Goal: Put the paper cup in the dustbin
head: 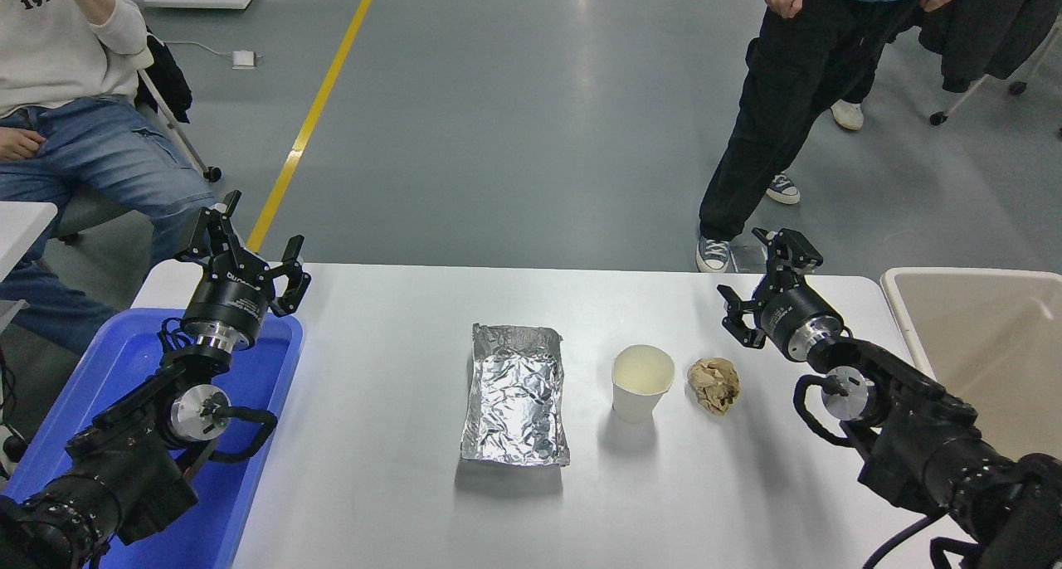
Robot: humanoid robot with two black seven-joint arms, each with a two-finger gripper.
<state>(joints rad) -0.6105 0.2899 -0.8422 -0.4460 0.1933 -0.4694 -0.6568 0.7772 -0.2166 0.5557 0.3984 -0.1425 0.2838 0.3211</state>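
Note:
The white paper cup (641, 381) stands upright on the white table, right of centre, with its cream inside showing. The beige dustbin (979, 345) stands off the table's right edge. My right gripper (759, 279) is open and empty, hovering near the table's far edge, up and to the right of the cup and apart from it. My left gripper (242, 250) is open and empty, parked over the far end of the blue tray at the left.
A crumpled brown paper ball (714, 385) lies just right of the cup. A silver foil tray (515, 394) lies to its left. A blue plastic tray (124, 370) is at the table's left. One person sits at far left; another stands at far right.

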